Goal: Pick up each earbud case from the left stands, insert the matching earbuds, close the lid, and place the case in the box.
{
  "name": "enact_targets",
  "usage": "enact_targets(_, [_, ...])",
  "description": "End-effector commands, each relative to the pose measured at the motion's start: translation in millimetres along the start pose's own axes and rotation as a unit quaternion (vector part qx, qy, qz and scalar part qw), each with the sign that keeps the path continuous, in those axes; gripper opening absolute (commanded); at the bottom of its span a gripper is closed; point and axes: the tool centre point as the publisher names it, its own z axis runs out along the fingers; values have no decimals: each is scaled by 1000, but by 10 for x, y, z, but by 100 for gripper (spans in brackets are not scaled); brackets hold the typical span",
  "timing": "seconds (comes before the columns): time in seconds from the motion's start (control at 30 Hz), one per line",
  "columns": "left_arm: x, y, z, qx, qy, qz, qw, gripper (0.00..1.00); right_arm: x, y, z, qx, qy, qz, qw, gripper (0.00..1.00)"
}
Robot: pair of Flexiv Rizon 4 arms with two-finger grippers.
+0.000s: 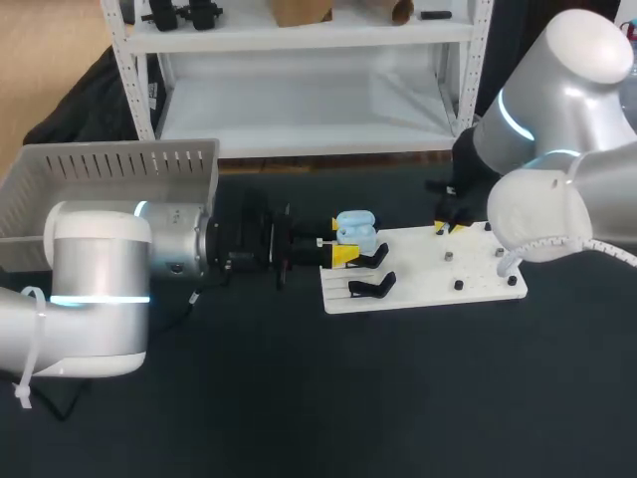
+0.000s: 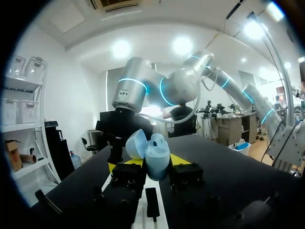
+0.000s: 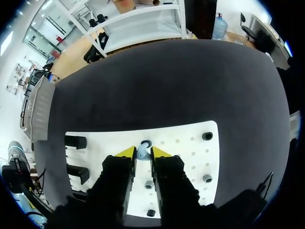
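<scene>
Your left gripper (image 2: 148,163) has its fingers clamped on the light blue earbud case (image 2: 153,151). The case's lid is swung open, and it is held over the left end of the white board (image 1: 428,277). You cannot tell what is inside it. Your right gripper (image 3: 143,153) pinches a small blue earbud (image 3: 142,154) down at the board's surface. Two black stands (image 1: 370,289) sit on the board's left end. The grey box (image 1: 119,174) stands well off to the board's left.

Head looks down; wrists close in, seemingly sharing white board (image 1: 418,274).
</scene>
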Motion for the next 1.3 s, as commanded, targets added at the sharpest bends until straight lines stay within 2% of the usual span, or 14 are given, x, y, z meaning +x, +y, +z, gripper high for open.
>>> enact_targets(0.03, [-1, -11, 4, -2, 1, 0, 1000, 0, 17, 8, -39, 6, -3, 0, 1000, 0])
enact_targets(0.27, [-1, -11, 4, -2, 1, 0, 1000, 0, 48, -5, -151, 16, -11, 0, 1000, 0])
enact_targets(0.43, [-1, -11, 4, -2, 1, 0, 1000, 0, 80, 9, -337, 20, -23, 0, 1000, 0])
enact_targets(0.63, [-1, -11, 4, -2, 1, 0, 1000, 0, 164, 103, -761, 16, -27, -5, 999, 0])
enact_targets(0.7, [-1, -11, 4, -2, 1, 0, 1000, 0, 192, 162, -962, 3, -13, -3, 1000, 0])
enact_targets(0.87, [-1, -11, 4, -2, 1, 0, 1000, 0, 313, 367, -1492, -23, 6, -20, 1000, 0])
enact_targets(1.03, [-1, -11, 4, -2, 1, 0, 1000, 0, 487, 647, -1912, -15, 18, -62, 998, 0])
enact_targets(1.17, [-1, -11, 4, -2, 1, 0, 1000, 0, 655, 918, -2091, -5, 32, -98, 995, 0])
enact_targets(1.3, [-1, -11, 4, -2, 1, 0, 1000, 0, 812, 1218, -2121, -3, 48, -122, 991, 0])
